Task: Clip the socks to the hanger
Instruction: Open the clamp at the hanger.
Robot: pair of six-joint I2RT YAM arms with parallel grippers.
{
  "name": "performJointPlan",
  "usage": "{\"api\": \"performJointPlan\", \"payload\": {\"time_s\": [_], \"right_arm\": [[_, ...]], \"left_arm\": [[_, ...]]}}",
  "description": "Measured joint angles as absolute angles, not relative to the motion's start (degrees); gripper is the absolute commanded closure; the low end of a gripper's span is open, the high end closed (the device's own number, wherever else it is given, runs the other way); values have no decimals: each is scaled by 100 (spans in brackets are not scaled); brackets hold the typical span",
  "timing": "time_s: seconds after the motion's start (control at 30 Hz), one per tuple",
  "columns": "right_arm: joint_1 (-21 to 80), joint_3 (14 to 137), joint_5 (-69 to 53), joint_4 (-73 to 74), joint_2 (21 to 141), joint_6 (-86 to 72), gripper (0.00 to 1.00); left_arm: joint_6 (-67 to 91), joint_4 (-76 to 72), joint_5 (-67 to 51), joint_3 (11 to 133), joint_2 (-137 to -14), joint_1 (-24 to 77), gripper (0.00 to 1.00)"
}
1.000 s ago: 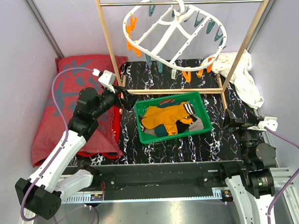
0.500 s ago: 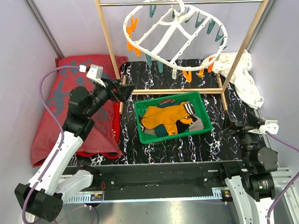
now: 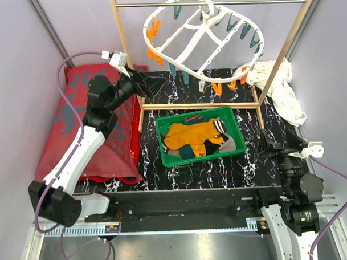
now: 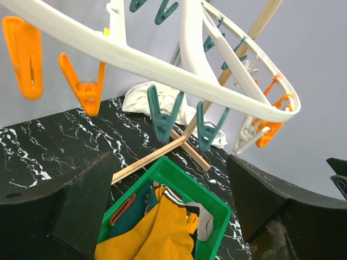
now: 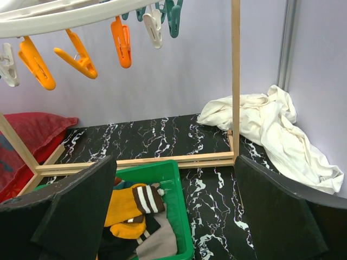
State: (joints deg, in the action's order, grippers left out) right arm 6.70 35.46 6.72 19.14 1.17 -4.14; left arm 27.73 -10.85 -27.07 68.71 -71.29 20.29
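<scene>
1. The left tool (image 3: 140,84) has risen from beside the left rim of the green plastic tray (image 3: 162,143) to the left side of the large white oval plastic hanger (image 3: 184,35). It now sits just below the hanger's orange pegs (image 3: 153,31).
2. The left tool's fingers stand wide apart and hold nothing.
3. The right tool (image 3: 275,139) has barely shifted. It stays to the right of the tray, fingers spread wide and empty.
4. The socks remain heaped in the tray, the mustard-orange sock with the striped cuff (image 3: 193,135) on top. No peg holds a sock, so clipping has not begun. The left tool probably goes to steady the hanger or work a peg.
5. The light wooden rack frame (image 3: 125,46) has an upright close beside the left tool, which restricts its reach toward the hanger.
6. A crumpled white cloth (image 3: 280,86) lies at the rear right of the black marbled tabletop (image 3: 180,169). A red cushion (image 3: 71,139) lies at the left.
</scene>
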Motion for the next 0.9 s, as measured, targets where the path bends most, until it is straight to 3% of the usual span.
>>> {"api": "performJointPlan", "payload": {"time_s": [0.2,0.37,0.9], "right_arm": [[670,3546,639,1914,117,-416,0],[670,3546,639,1914,117,-416,0],[670,3546,642,1916,117,-436,0]], "left_arm": [[2803,-1105,-2805,7395,-7703,2029,21],[2902,-1181,-2963,7671,-8075,2029,32],[3055,-1339,-3142,8200,-8641,2147,36]]}}
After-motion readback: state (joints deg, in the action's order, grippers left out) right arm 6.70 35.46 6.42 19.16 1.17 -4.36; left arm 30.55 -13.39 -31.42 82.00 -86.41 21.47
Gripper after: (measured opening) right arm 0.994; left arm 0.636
